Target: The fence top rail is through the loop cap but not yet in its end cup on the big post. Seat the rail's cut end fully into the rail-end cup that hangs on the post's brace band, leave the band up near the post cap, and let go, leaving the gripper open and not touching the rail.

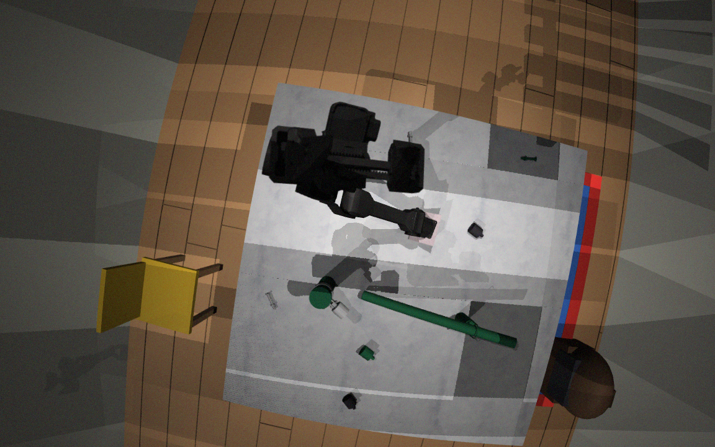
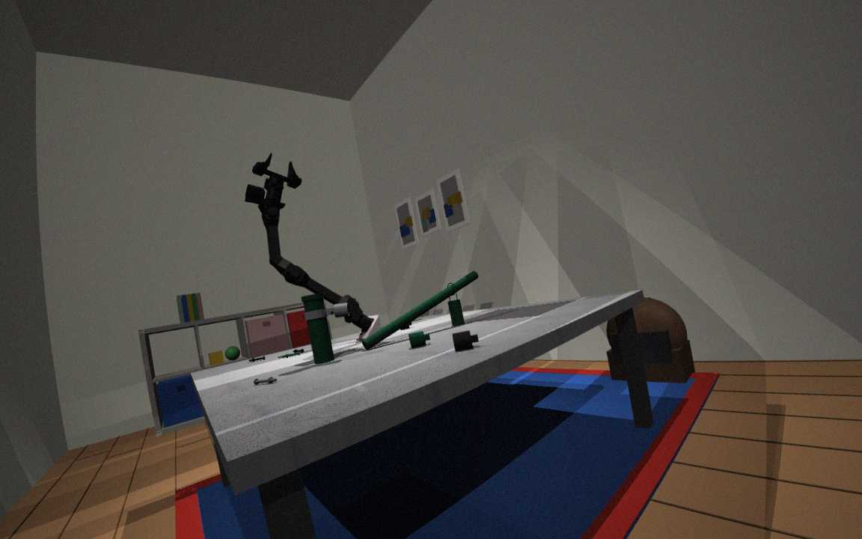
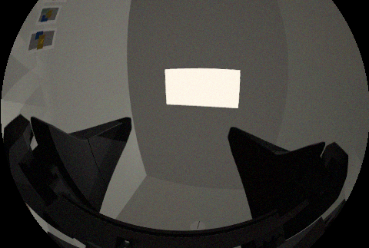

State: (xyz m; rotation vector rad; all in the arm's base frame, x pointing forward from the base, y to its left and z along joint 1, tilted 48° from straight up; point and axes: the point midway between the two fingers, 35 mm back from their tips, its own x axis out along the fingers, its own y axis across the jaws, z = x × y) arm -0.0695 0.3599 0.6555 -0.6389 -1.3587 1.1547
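The green rail (image 1: 421, 311) (image 2: 420, 311) slopes through the thin wire loop (image 2: 451, 287) on the short green post (image 2: 456, 313). Its low end appears to rest on the table, apart from the big post and the cup; its far end sticks up. The big green post (image 1: 320, 297) (image 2: 320, 341) stands upright. The silver brace band (image 2: 314, 314) is high on it, near the cap. The grey rail-end cup (image 1: 340, 308) (image 2: 340, 309) hangs from the band, roughly towards the rail side. My gripper (image 1: 347, 161) (image 2: 280, 162) (image 3: 181, 128) is open and empty, high above the table, fingers pointing up, away from the rail.
A green fitting (image 1: 366, 352) (image 2: 417, 339) and a black fitting (image 1: 349, 400) (image 2: 462, 340) lie on the cup's side of the rail. Another black fitting (image 1: 475, 230) lies beyond the rail. A small bolt (image 1: 271, 299) (image 2: 265, 380) lies by the big post.
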